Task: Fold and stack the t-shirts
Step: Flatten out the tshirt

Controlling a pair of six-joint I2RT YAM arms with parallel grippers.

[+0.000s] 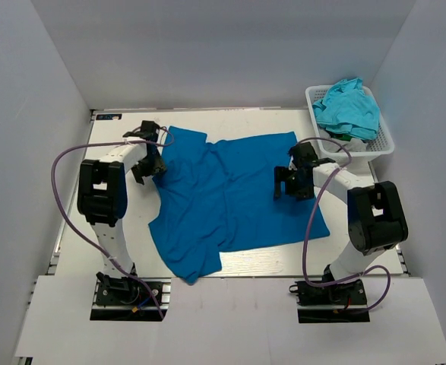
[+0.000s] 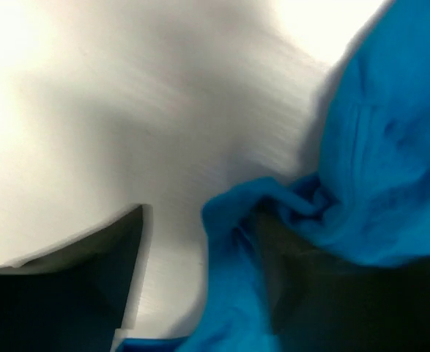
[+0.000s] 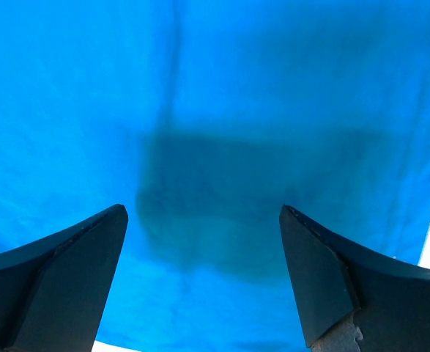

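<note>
The royal blue t-shirt (image 1: 230, 198) lies spread and rumpled across the middle of the table. My left gripper (image 1: 150, 163) is low at its left edge, near a sleeve. In the left wrist view that gripper (image 2: 200, 220) has its jaws apart, with a bunched fold of the blue t-shirt (image 2: 376, 169) draped against the right finger and bare table beside the left one. My right gripper (image 1: 287, 185) hovers over the shirt's right half. It stands wide open (image 3: 201, 213) with only flat blue t-shirt (image 3: 215, 95) beneath it. Turquoise t-shirts (image 1: 349, 106) are piled in the basket.
A white lattice basket (image 1: 386, 141) stands at the back right corner of the table, next to the right arm. White table top (image 1: 253, 122) shows behind the shirt and along its left side. Grey walls close in on three sides.
</note>
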